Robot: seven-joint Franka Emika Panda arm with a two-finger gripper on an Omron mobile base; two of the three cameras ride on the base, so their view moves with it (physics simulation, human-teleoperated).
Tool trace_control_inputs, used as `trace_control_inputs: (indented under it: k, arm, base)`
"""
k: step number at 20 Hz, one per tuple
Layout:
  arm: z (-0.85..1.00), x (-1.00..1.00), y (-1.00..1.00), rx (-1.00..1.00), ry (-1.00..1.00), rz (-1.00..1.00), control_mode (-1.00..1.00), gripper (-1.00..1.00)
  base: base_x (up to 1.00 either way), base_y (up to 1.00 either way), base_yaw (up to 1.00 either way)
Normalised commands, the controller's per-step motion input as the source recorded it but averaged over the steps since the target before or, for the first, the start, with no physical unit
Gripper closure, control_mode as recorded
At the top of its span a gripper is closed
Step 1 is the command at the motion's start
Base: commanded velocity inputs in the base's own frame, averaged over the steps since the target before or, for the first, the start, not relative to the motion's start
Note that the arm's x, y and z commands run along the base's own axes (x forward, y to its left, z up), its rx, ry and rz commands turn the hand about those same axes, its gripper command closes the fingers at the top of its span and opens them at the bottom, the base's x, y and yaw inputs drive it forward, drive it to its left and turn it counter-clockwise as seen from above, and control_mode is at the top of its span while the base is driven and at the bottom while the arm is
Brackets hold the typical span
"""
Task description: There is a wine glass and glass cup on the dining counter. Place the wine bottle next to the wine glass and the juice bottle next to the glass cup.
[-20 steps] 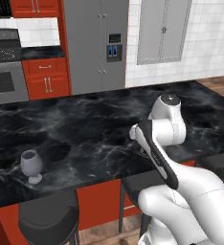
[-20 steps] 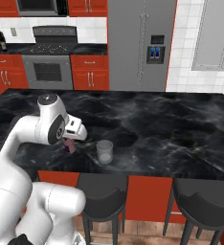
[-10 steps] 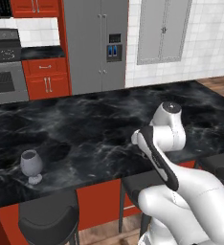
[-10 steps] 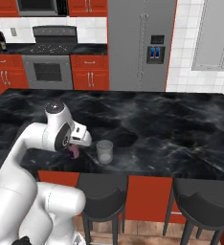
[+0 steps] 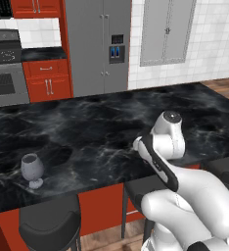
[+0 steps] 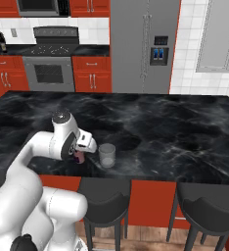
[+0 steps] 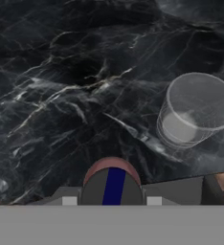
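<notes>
My gripper (image 6: 80, 153) is shut on the juice bottle (image 6: 78, 158), a tiny pink bottle held low over the dining counter (image 6: 160, 127) near its front edge. In the hand view its pink body and dark blue cap (image 7: 113, 184) sit between the fingertips (image 7: 68, 197). The glass cup (image 6: 106, 155) stands upright just right of the bottle, a small gap apart, also upper right in the hand view (image 7: 195, 110). The wine glass (image 5: 32, 169) stands far to the left near the counter's front edge. A slim dark shape (image 6: 3, 44) by the toaster may be the wine bottle; too small to tell.
Dark bar stools (image 6: 104, 201) (image 6: 204, 211) (image 5: 50, 223) stand under the counter's front edge. An oven (image 6: 50, 73), red cabinets and a grey fridge (image 6: 143, 44) line the back wall. The marble top (image 5: 87, 127) stretches wide behind the cup.
The hand with the juice bottle has come down and a little right, closer to the counter top and the glass cup. The cup and wine glass have stayed put.
</notes>
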Motion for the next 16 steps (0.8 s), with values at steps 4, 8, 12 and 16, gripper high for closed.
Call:
trace_control_inputs:
  k: [4, 8, 12, 16]
  arm:
    - [-0.19, 0.17, -0.05, -0.02, -0.06, 0.00, -1.00, 1.00]
    - [-0.19, 0.13, -0.06, -0.02, -0.05, 0.00, -1.00, 1.00]
    - [-0.23, 0.04, -0.02, -0.02, -0.04, 0.00, -1.00, 1.00]
    - [-0.29, 0.01, 0.00, -0.01, -0.01, 0.00, -1.00, 1.00]
  base:
    - [0.00, 0.00, 0.00]
    - [0.00, 0.00, 0.00]
    - [0.00, 0.00, 0.00]
    - [0.00, 0.00, 0.00]
